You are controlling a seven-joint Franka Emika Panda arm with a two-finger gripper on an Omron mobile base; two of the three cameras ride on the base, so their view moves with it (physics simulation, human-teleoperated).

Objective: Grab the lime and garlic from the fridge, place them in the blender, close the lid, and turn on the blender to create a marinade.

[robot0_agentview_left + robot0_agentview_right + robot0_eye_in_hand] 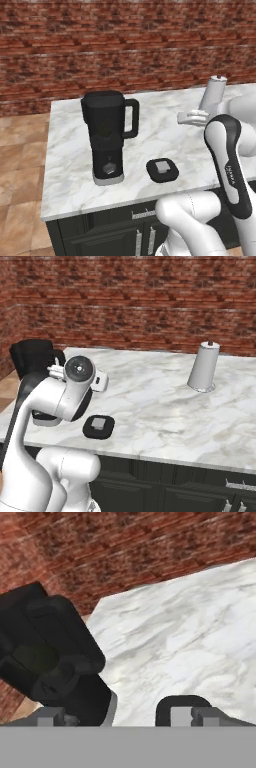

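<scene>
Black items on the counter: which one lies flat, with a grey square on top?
The lid: a flat black rounded square with a light grey cap, lying on the marble beside the blender, which stands tall and upright with a looped handle.

1. In the right base view the robot's arm (pixel 60 398) covers most of the blender (pixel 31 358); just the jug's top and a strip of the base rim show.
2. In the hand view the lid (pixel 182 712) is cut off along the bottom, so its near half is hidden.
3. There, something dim and greenish sits inside the blender jug; what it is cannot be told.
4. In the left base view the arm hides the foot of the pale grey roll (pixel 212 95).
5. The worktop (pixel 70 165) runs off that view's right edge.
</scene>
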